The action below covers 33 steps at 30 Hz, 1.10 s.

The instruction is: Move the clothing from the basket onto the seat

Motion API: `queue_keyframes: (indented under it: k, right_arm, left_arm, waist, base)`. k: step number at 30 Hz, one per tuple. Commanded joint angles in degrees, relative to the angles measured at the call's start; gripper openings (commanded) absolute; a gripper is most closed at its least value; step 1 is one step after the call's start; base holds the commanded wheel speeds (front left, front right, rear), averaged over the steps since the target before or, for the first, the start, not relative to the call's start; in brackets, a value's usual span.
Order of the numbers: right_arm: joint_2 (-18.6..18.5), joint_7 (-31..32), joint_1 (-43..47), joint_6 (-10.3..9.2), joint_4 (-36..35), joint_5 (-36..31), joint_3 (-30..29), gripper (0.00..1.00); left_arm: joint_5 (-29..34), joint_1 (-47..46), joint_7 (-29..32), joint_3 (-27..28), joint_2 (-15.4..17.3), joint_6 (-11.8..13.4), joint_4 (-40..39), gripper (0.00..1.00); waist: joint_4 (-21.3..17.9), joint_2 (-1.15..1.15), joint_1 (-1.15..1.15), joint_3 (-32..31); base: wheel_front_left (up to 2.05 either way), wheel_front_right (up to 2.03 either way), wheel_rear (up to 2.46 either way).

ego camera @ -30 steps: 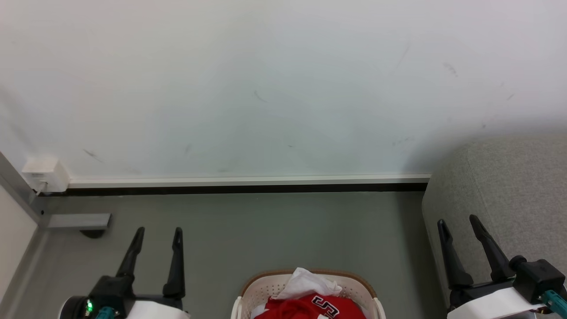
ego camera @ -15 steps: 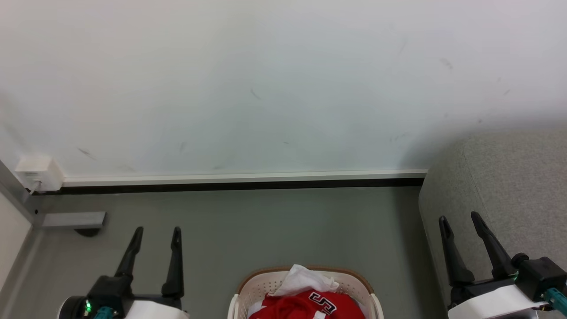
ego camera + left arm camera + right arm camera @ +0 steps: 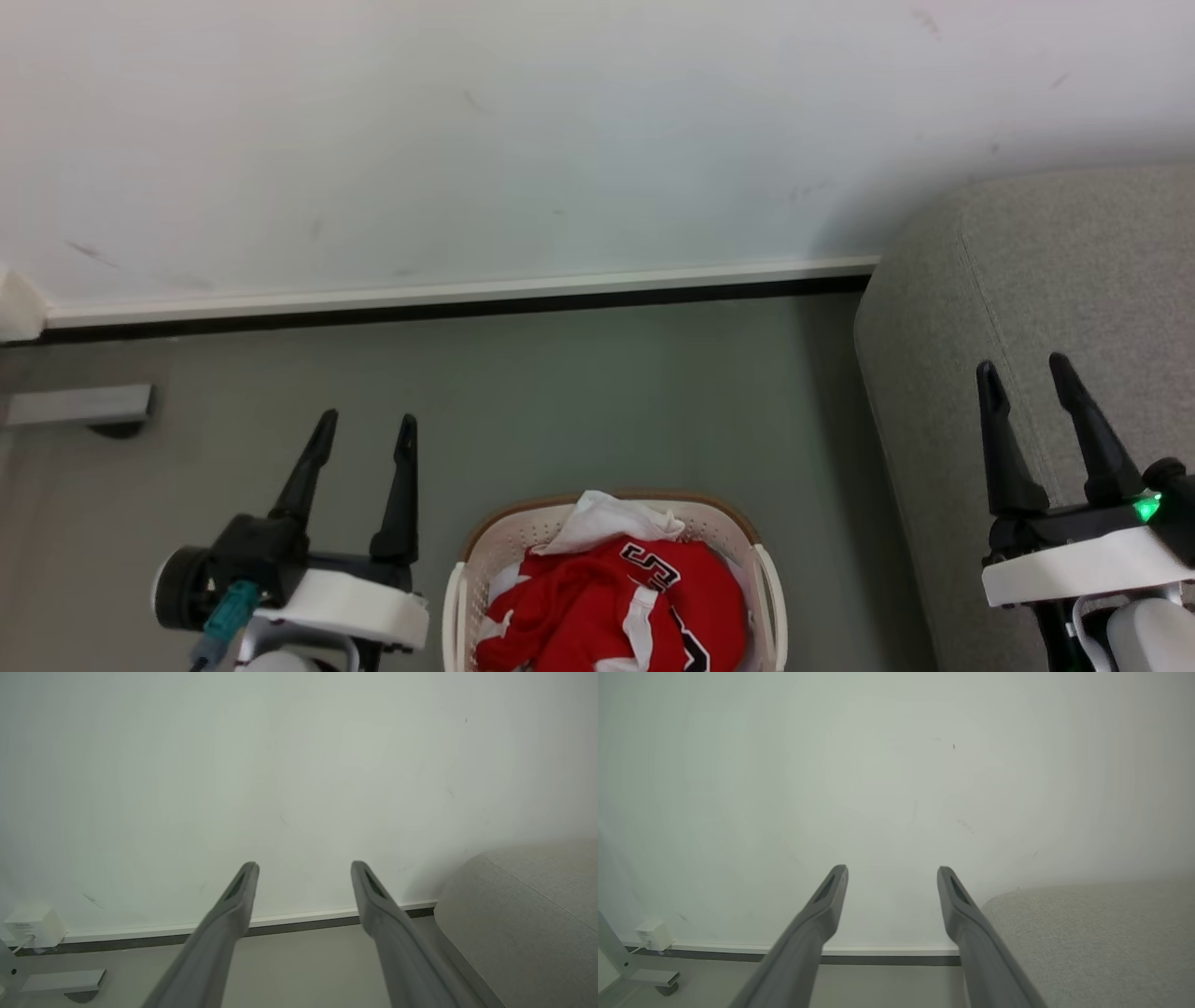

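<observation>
A cream basket [image 3: 485, 546] with a tan rim stands on the floor at the bottom middle of the head view. Red clothing [image 3: 607, 607] with white trim and black numerals fills it, with a white piece [image 3: 602, 518] at the back. The grey seat [image 3: 1046, 280] rises at the right, also the seat [image 3: 528, 914] in the left wrist view and the seat [image 3: 1092, 938] in the right wrist view. My left gripper [image 3: 366, 429] is open to the left of the basket, empty. My right gripper [image 3: 1025, 371] is open in front of the seat, empty. Both wrist views show spread fingers: left gripper [image 3: 303, 865], right gripper [image 3: 893, 870].
A white wall [image 3: 467, 140] with a baseboard [image 3: 448, 294] runs across the back. A grey metal foot [image 3: 75, 406] sits on the floor at the left. A white box [image 3: 32, 926] with a cable is fixed low on the wall. Grey floor [image 3: 579, 392] lies between wall and basket.
The whole head view has shifted: the camera tilted down, so more of the basket, clothing and both arms shows. Both grippers stay open.
</observation>
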Motion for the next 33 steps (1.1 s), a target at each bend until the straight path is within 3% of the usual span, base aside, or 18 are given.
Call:
queue_keyframes:
  k: [1,10,23,33]
  right_arm:
    - [-0.5,-0.1,-1.4,-0.12,-0.6,0.3,-0.5,1.0]
    - [0.8,-0.1,-6.0,-0.12,-4.7,3.8,-4.6,1.0]
    - [1.7,-0.1,-11.8,-0.12,-9.1,4.5,-5.4,1.0]
    - [3.8,-0.1,-14.0,-0.12,-9.6,4.7,-4.9,1.0]
  left_arm:
    - [-0.3,-1.7,-0.1,-0.2,0.2,-0.3,0.4,1.0]
    - [-2.1,-8.9,-0.1,-2.7,0.2,-2.1,9.0,1.0]
    - [-0.5,-24.2,1.4,-9.3,1.4,-4.0,38.6,1.0]
    - [-0.7,-33.3,5.6,-14.2,2.5,-4.4,53.8,1.0]
  waist:
    - [-1.6,0.0,0.0,3.3]
    - [-3.7,0.0,0.0,12.3]
    - [-8.5,0.0,0.0,22.4]
    - [-11.8,0.0,0.0,28.8]
  base:
    - [0.0,0.0,0.0]
    - [0.0,0.0,0.0]
    - [0.0,0.0,0.0]
    - [0.0,0.0,0.0]
